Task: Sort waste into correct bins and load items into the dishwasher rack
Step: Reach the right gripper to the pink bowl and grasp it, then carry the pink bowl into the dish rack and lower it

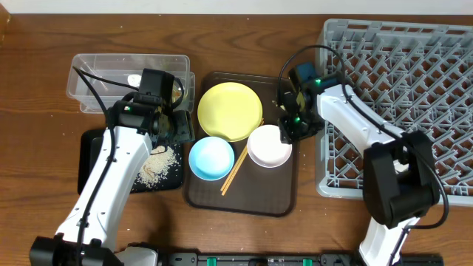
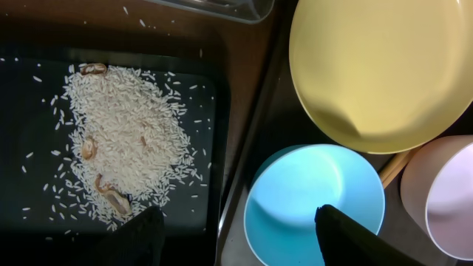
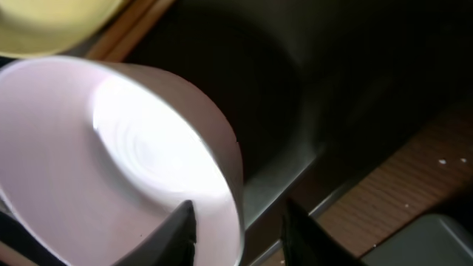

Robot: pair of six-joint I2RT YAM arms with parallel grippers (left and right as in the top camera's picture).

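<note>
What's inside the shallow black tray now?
A pile of whitish rice grains with a few brownish bits, plus scattered grains around it. From overhead, the left arm covers part of the black tray, so that portion is unseen.

Left arm [image 1: 111,177]: white tubular links joined by black housings; black wrist block.
Right arm [image 1: 355,122]: white links, bulky black joint housings, a teal part near the wrist.
Cables [image 1: 92,85]: thin and black, one looping off each arm.
Lights [image 1: 318,80]: a small green glow on each wrist.
Left gripper [image 2: 236,240]: two matte black fingers [image 2: 140,236] with blunt, rounded tips.
Right gripper [image 3: 240,240]: two black fingers [image 3: 181,233], flat-sided, out of focus.
</note>
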